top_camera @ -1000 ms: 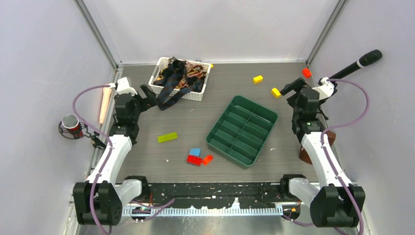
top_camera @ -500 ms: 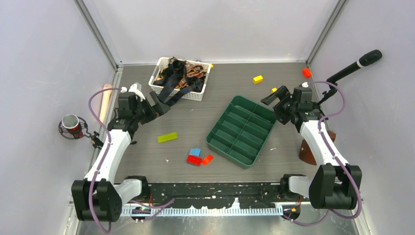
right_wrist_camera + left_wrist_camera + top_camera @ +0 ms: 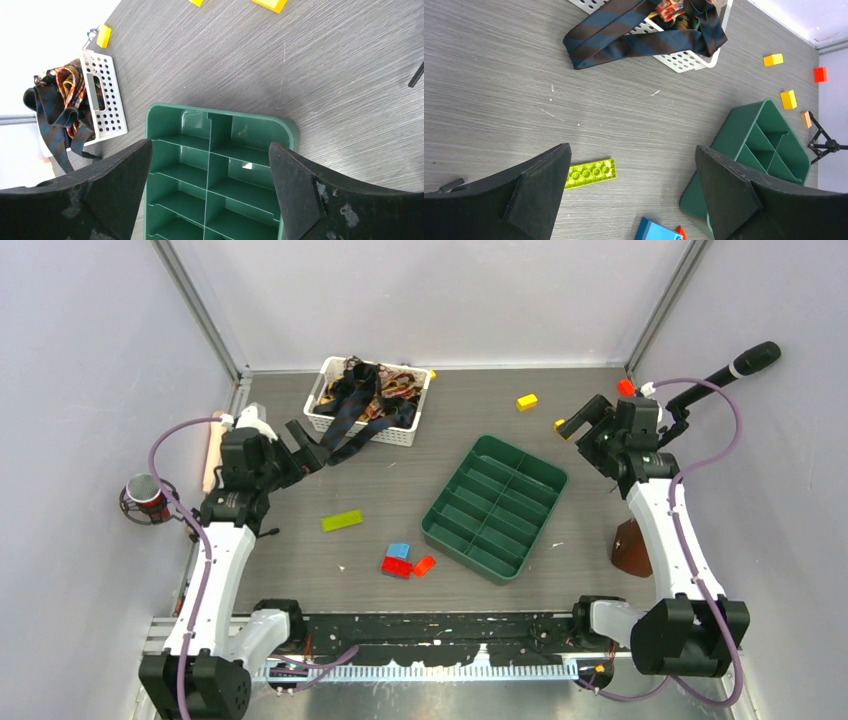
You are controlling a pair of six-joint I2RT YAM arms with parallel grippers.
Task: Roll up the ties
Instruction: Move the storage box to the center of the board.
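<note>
Black fingers of the left gripper are standing wide apart, with nothing between them and nothing touching. It's hanging over the table just short of the basket, tilted toward it. In the wrist view a lime brick is lying flat on the table, showing right at the edge of one finger, and a blue brick is poking in at the bottom edge.

Further out, the white perforated basket is sitting at the far left of the table and holding the ties. The navy tie is draping over the basket's near rim, and its folded end is lying on the table, touching the basket wall. The brown and gold patterned ones are bunching up inside in a tangle — can't tell how many.

The right gripper is gaping too, with its jaws empty. It's hovering over the far right of the table and looking down across the green tray. The tray is sitting mid-table, skewed to the table edges, with dividers splitting it into two rows of compartments.

A yellow brick is lying near the back edge, between the basket and the right gripper. In the top view a second yellow brick is showing just beside the right fingers. The red brick and the orange brick are lying side by side by the tray's near-left corner — the blue one is touching the red.
</note>
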